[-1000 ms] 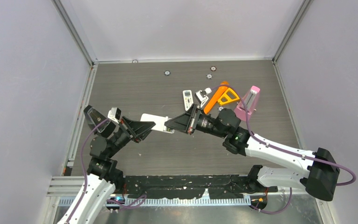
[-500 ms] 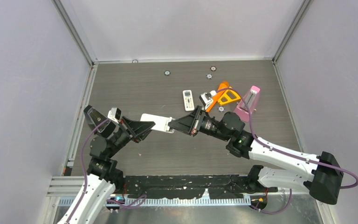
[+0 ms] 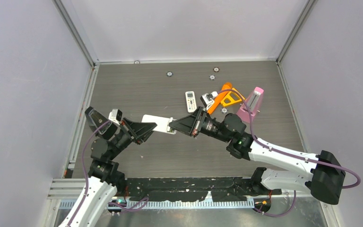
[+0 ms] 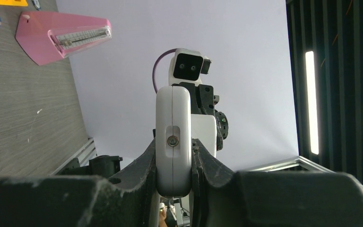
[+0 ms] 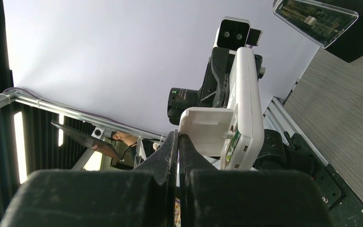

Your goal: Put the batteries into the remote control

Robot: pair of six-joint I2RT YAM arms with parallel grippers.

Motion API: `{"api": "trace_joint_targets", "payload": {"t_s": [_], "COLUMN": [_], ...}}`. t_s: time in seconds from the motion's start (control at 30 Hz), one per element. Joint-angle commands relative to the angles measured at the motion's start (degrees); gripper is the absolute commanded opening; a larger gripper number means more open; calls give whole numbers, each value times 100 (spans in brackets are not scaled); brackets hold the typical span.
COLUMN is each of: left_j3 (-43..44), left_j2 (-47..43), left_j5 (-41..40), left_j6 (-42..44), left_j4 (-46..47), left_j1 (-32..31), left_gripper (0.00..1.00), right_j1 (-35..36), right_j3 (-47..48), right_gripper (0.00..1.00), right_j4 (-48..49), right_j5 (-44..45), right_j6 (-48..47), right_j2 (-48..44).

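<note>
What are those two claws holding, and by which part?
The left gripper clamps the white plastic remote control by one end. The right gripper pinches the edge of its open white battery cover.

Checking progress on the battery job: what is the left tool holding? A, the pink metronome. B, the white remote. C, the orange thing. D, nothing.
B: the left tool is clamped on the white remote, while the right tool pinches its battery cover.
</note>
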Motion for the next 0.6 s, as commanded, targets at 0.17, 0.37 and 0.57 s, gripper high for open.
{"api": "trace_joint_targets", "payload": {"t_s": [0.17, 0.37, 0.57], "left_j3": [48, 17, 46], "left_j2": [-111, -103, -163], "left_j5": [10, -9, -16], "left_j6": [-63, -62, -83], "left_j4": [400, 402, 385], "left_j1": [-8, -5, -14], "left_gripper": [0, 0, 0], "right_j1": [-35, -35, -35], "right_j3": [69, 85, 22], "right_gripper": [5, 5, 5], "right_j4": [568, 469, 481], "right_j5": [-10, 35, 27], "right_j6": [16, -41, -11], "right_j2": [48, -21, 108]}}
